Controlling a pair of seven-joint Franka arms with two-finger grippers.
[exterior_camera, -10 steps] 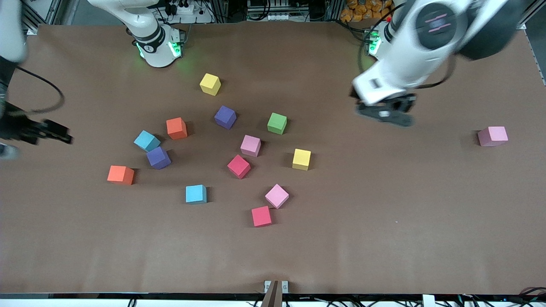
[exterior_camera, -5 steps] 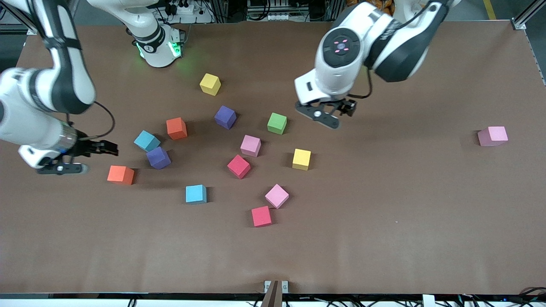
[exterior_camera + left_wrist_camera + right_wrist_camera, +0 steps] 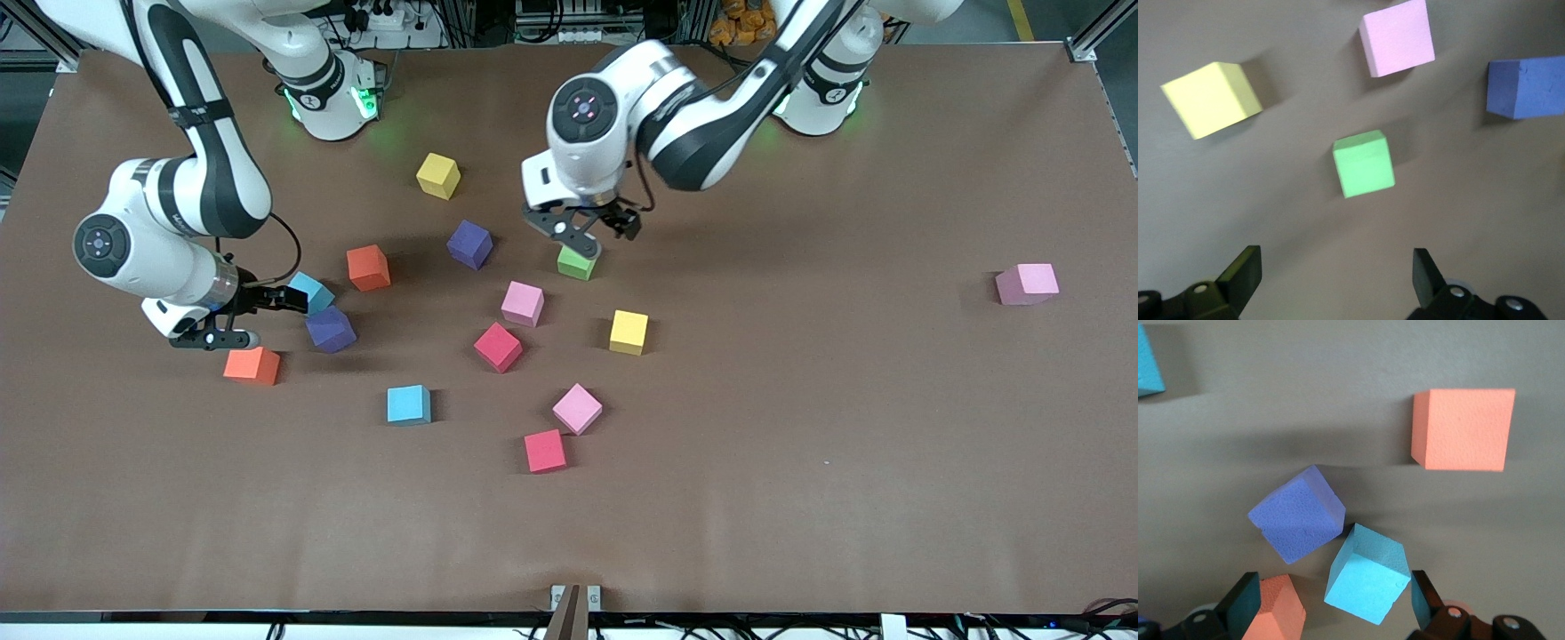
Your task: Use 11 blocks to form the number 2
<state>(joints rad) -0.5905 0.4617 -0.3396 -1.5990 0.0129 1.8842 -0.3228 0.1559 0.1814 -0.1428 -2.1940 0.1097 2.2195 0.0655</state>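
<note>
Brown paper is covering the bench (image 3: 800, 498), and no bin, tray or other container is being shown on it. The blocks are lying loose and apart, so the number 2 is not yet being formed; the first picks are judged to be the step in hand.

Nearest the front camera, a red block (image 3: 544, 451), a pink block (image 3: 577, 409) and a blue block (image 3: 408, 404) are being left alone. Farther back, the right gripper (image 3: 238, 317) is being held well clear of the table with jaws spread, above an orange block (image 3: 252, 364) and beside a purple block (image 3: 330, 329) and a light blue block (image 3: 307, 292). Farther still, the left gripper (image 3: 582, 233) is being held over the green block (image 3: 576, 262), jaws spread. A straight descent and a square closing on the cube's faces is what is being called for next.
</note>
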